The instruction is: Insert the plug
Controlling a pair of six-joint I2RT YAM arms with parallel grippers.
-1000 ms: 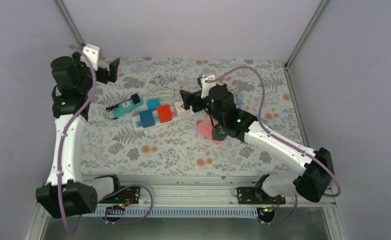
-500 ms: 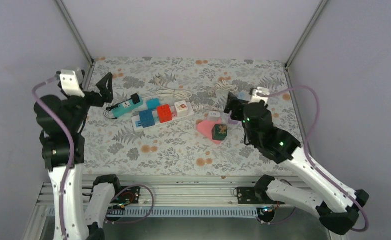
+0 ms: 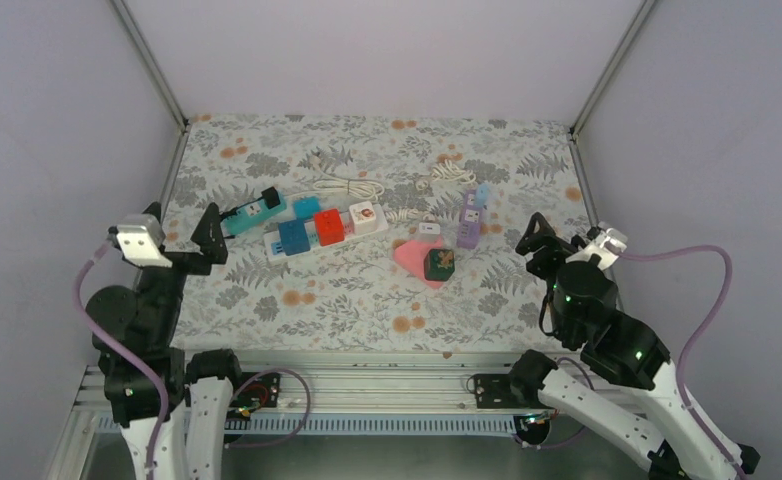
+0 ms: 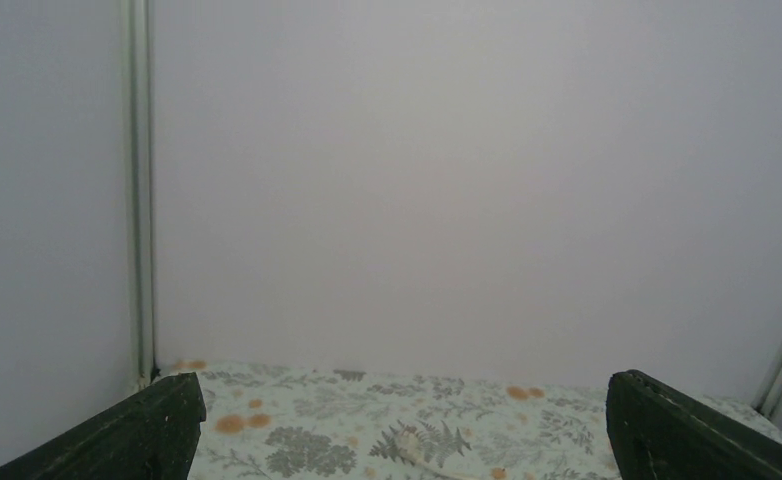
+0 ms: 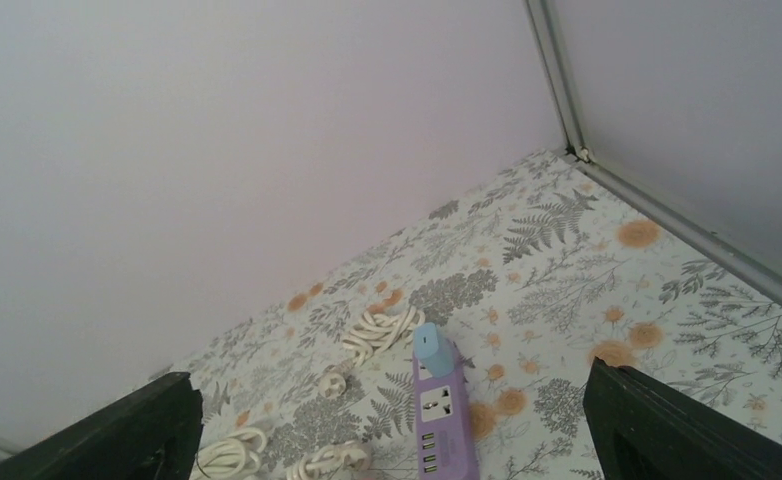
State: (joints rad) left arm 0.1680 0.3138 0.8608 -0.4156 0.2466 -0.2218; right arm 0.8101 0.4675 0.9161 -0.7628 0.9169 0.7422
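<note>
A purple power strip (image 3: pixel 468 229) lies at the right of the mat with a light blue plug (image 3: pixel 482 193) standing in its far end. It also shows in the right wrist view (image 5: pixel 444 425), with the blue plug (image 5: pixel 429 350) upright in it. A white power strip (image 3: pixel 367 222) at the centre carries a blue block (image 3: pixel 292 237), a red block (image 3: pixel 329 228) and a white plug (image 3: pixel 364 213). A dark green plug (image 3: pixel 438 263) rests on a pink piece (image 3: pixel 408 254). My left gripper (image 3: pixel 182 230) is open and empty, raised near the front left. My right gripper (image 3: pixel 559 245) is open and empty, raised at the front right.
A teal adapter with a black lead (image 3: pixel 252 212) lies left of the white strip. White cable coils (image 3: pixel 352 185) lie at the back; several coils (image 5: pixel 379 330) and a loose white plug (image 5: pixel 332 382) show in the right wrist view. Enclosure walls and metal corner posts (image 3: pixel 597 80) surround the mat.
Both arms have pulled back from the power strips to the near edge of the table. The right gripper left the white strip's end; both grippers stay open and empty.
</note>
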